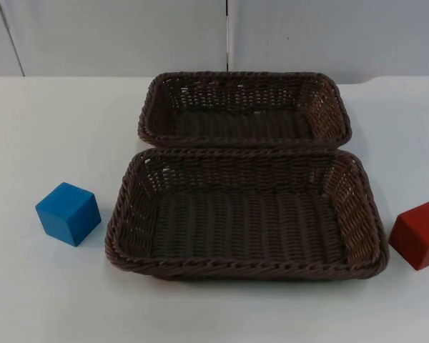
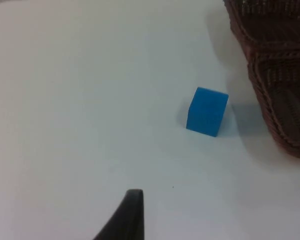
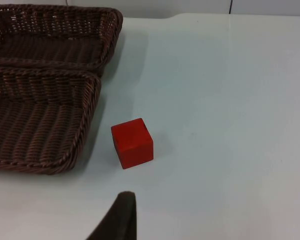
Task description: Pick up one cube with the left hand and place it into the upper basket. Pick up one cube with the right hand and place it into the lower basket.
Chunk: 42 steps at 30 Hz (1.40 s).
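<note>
Left pincer (image 2: 132, 210) and right pincer (image 3: 121, 212) hover off the worktop; can't tell their state. Small blue solid cube (image 1: 68, 213) sits left of the lower brown wicker basket (image 1: 121, 214), red solid cube (image 1: 419, 234) right. Probably light, rigid; grab opposite flat faces.

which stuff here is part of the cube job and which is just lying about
Part of the job:
blue wooden cube
red wooden cube
upper brown wicker basket
lower brown wicker basket

Just there:
white table top
grey partition wall

left gripper (image 2: 132, 210) – above table | right gripper (image 3: 121, 212) – above table
</note>
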{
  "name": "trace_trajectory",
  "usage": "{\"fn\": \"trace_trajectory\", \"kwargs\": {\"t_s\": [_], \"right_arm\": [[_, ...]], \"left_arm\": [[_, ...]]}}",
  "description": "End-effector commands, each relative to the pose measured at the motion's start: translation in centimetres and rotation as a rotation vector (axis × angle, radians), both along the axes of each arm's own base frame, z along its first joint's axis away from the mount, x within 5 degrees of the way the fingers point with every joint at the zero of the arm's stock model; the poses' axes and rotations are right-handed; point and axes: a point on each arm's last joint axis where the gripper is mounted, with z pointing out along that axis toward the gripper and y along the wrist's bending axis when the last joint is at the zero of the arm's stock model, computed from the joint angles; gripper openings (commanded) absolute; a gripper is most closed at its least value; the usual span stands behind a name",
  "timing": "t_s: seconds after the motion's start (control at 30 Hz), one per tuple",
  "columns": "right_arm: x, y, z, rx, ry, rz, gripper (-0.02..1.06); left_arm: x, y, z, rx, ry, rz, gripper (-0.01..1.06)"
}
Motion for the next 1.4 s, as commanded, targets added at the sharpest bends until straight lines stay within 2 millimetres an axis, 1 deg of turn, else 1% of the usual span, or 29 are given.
{"fn": "trace_trajectory", "kwargs": {"t_s": [0.0,0.23,0.57,0.73,1.0,1.07,1.2,1.23,1.37], "right_arm": [[0.1,0.0,-0.1,0.001,-0.004,-0.010,1.05],[0.1,0.0,-0.1,0.001,-0.004,-0.010,1.05],[0.1,0.0,-0.1,0.001,-0.004,-0.010,1.05],[0.1,0.0,-0.1,0.001,-0.004,-0.010,1.05],[0.1,0.0,-0.1,0.001,-0.004,-0.010,1.05],[0.1,0.0,-0.1,0.001,-0.004,-0.010,1.05],[0.1,0.0,-0.1,0.001,-0.004,-0.010,1.05],[0.1,0.0,-0.1,0.001,-0.004,-0.010,1.05],[0.1,0.0,-0.1,0.001,-0.004,-0.010,1.05]], "left_arm": [[0.5,-0.1,-0.2,-0.014,0.034,0.000,1.05],[1.1,-0.2,-0.2,-0.016,0.073,-0.002,1.05],[1.1,-0.2,-0.2,-0.016,0.075,-0.002,1.05],[1.5,-0.3,-0.2,-0.021,0.100,-0.005,1.05],[2.9,-0.5,-0.3,-0.025,0.183,-0.018,1.05],[3.2,-0.6,0.1,-0.027,0.173,-0.031,1.05],[4.4,-1.3,1.4,-0.061,0.096,-0.095,1.05],[4.4,-1.3,1.4,-0.061,0.096,-0.095,1.05],[6.0,-1.6,1.4,-0.081,0.108,-0.118,1.05]]}}
